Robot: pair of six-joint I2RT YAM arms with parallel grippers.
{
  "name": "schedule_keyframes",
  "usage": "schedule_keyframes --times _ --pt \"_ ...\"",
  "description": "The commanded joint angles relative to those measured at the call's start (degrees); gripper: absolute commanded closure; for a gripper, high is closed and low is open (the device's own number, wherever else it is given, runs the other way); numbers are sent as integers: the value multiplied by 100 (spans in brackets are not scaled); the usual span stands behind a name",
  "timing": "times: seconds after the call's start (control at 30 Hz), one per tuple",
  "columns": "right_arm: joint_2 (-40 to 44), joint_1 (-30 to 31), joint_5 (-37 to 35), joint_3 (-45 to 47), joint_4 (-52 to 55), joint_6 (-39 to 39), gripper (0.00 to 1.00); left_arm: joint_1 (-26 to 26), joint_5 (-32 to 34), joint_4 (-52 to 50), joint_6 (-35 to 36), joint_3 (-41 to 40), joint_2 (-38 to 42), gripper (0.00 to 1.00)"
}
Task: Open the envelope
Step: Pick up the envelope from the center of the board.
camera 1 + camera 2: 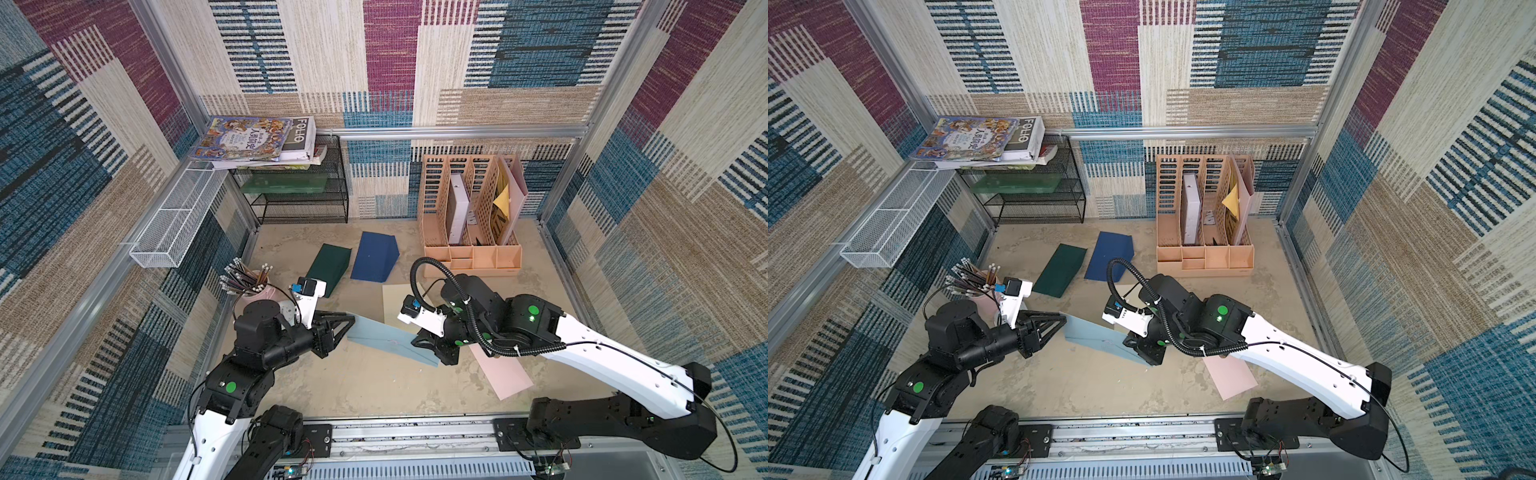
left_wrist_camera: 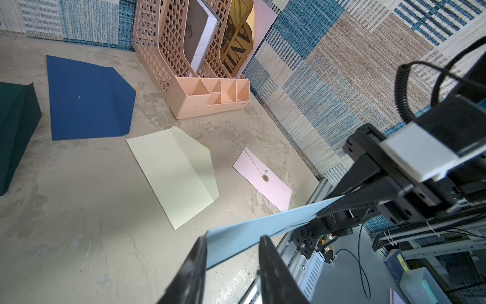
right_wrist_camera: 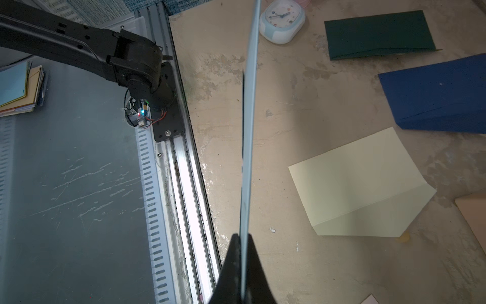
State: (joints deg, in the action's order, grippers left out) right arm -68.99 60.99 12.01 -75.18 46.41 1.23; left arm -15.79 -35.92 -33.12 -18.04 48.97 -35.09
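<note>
Light blue envelope (image 1: 390, 338) held up off the desk (image 1: 374, 386) near the middle, between both arms, tilted on edge. Right hand (image 3: 243, 263) clamped tight on one end of it, fingers pressed flat against the paper in the right wrist view. Left hand (image 2: 232, 250) at the other end, fingers (image 2: 271, 260) parted with the envelope edge sitting between them; one finger touches the paper, the other stands off it, so no firm grip there. On the desk: cream envelope (image 2: 176, 171) flap open, pink envelope (image 2: 263, 179) sealed at right, dark blue envelope (image 1: 374, 257) and green envelope (image 1: 330, 262) farther back. Peach file organizer (image 1: 471, 220) far right, pencil cup (image 1: 259, 286) left, small clock (image 3: 282, 21) in the right wrist view.
</note>
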Motion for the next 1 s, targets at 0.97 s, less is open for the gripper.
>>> schedule_keyframes --times 0.97 --pt "501 -362 672 249 -402 -3 100 559 -1922 606 239 89 -472 59"
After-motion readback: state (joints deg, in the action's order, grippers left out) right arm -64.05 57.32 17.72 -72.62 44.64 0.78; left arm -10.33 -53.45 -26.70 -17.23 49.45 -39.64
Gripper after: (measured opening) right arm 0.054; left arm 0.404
